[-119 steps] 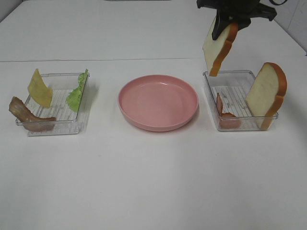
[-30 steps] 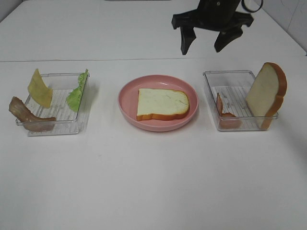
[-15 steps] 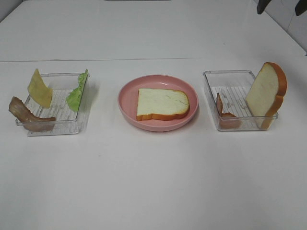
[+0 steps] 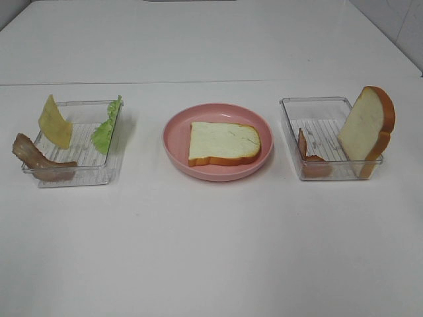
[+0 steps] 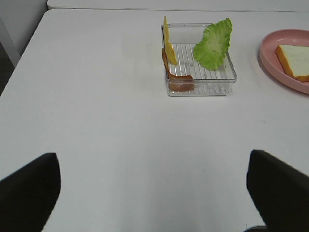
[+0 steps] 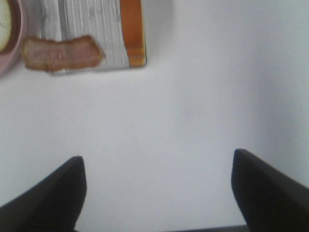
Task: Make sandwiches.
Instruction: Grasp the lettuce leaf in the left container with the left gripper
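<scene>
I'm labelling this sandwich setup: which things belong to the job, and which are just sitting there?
For the sandwich: flat bread slice, upright bread slice, lettuce, cheese, left bacon strip, right bacon strip.
Only holding things: pink plate, left tray, right tray.

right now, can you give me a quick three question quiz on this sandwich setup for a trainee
1. True or false: a bread slice lies flat on the pink plate.
2. The lettuce shares its tray with: A the cheese, B a bread slice, C nothing.
3. How many bacon strips show in all?

Key: 1 true; 2 A; 3 two.
</scene>
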